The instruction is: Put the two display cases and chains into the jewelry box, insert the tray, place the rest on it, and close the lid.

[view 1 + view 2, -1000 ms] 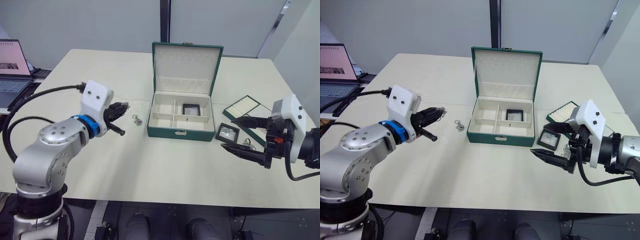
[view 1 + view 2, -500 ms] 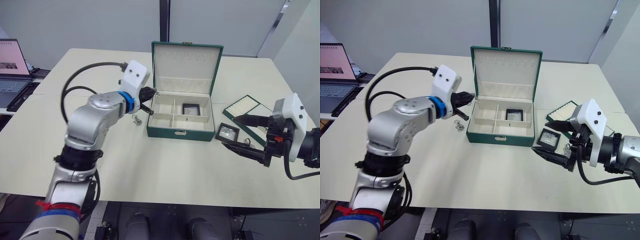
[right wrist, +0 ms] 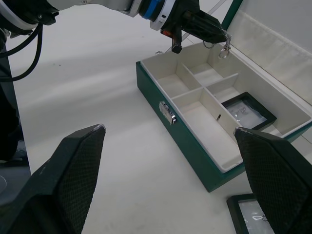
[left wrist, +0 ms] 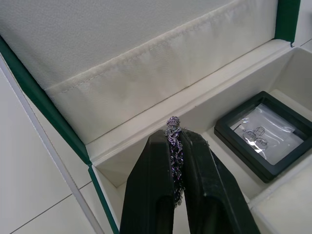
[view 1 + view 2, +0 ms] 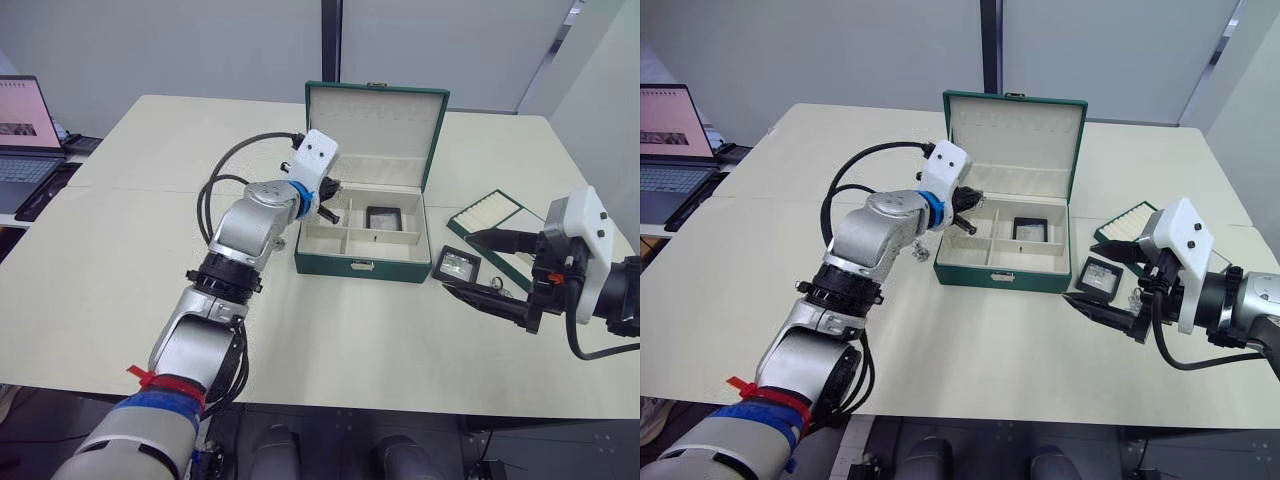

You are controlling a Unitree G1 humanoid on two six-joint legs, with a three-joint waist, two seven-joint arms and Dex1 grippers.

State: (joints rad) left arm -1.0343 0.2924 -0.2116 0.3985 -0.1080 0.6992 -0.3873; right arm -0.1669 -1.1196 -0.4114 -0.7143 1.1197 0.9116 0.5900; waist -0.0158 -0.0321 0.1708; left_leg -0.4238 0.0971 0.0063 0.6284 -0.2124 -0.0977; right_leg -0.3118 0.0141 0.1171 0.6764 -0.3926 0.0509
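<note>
The left gripper (image 4: pixel 175 146) pinched a slim silver chain (image 4: pixel 173 134) over the dark green cream-lined jewelry box (image 5: pixel 358 262); the right gripper (image 3: pixel 168 146) was spread wide.

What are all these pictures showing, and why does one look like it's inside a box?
It's a robot with two arms tidying jewelry. Two pictures come from cameras in its head, looking down at a table. The other two come from cameras on its wrists, so they look very close-up. The left gripper pinches a silver chain above the green jewelry box, whose lid stands open. One display case already lies inside. Another display case waits on the table beside the box, near the open right gripper. The tray lies there too.
</note>
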